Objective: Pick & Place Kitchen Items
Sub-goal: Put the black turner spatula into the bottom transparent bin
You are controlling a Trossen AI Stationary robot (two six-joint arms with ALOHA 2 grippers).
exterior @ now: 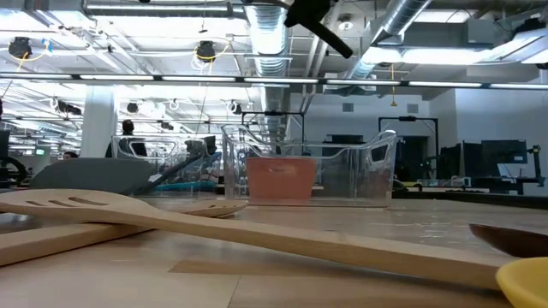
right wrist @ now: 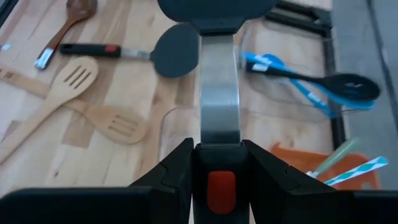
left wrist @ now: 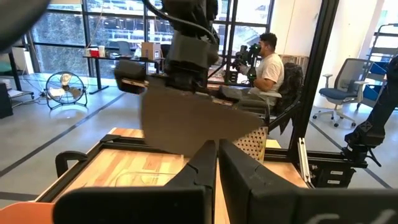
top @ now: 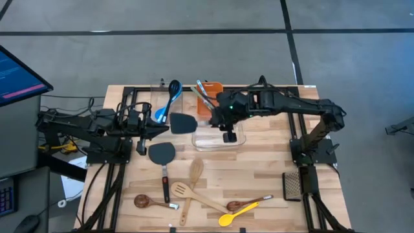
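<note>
The wooden table [top: 259, 168] has a clear tub [top: 217, 139] near the middle. At 12 o'clock sits an orange bin [top: 208, 97]. A black turner [top: 163, 158] lies at 9 o'clock. Wooden spoons [top: 191, 184] and a yellow spoon [top: 236, 214] lie at 6 o'clock.

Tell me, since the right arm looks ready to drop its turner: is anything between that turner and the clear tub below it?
Nothing visible is. The right gripper holds the black turner by its handle, partly over the clear tub, which looks empty. The left gripper, jaws shut, sits near the turner's head.
</note>
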